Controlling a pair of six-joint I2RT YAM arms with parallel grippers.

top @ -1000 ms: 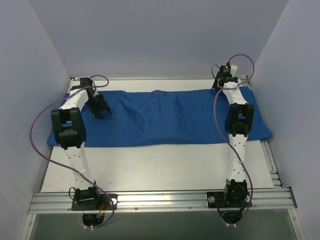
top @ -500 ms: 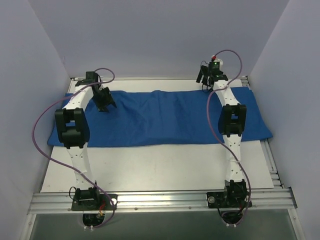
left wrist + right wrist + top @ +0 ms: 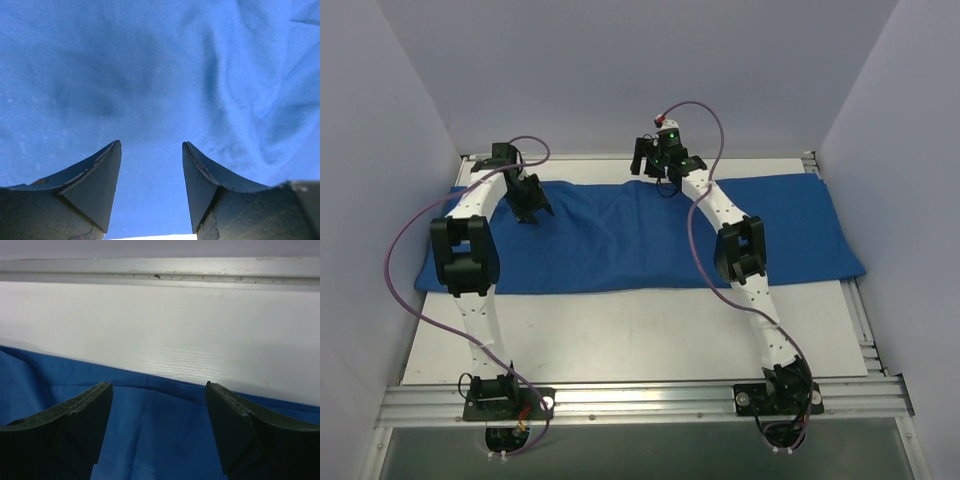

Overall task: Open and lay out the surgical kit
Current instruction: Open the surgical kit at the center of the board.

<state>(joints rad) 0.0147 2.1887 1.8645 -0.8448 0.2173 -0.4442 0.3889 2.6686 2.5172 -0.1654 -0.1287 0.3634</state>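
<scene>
A white table (image 3: 620, 340) closed in on three sides, under soft light.
The table top is flat and matte. The left wall (image 3: 370, 200), the back wall (image 3: 640, 70) and the right wall (image 3: 910, 150) stand close around it, all plain and of a pale lilac-grey colour. An aluminium rail (image 3: 650, 398) runs along the near edge, and a pale far rail (image 3: 160, 271) lies at the foot of the back wall. Below the near edge a grey-green surface (image 3: 640, 455) shows. The light is even, with only faint shadows.

A robot lab cell: plain walls (image 3: 620, 70) enclosing a white table (image 3: 620, 340), aluminium rail (image 3: 650, 398).
</scene>
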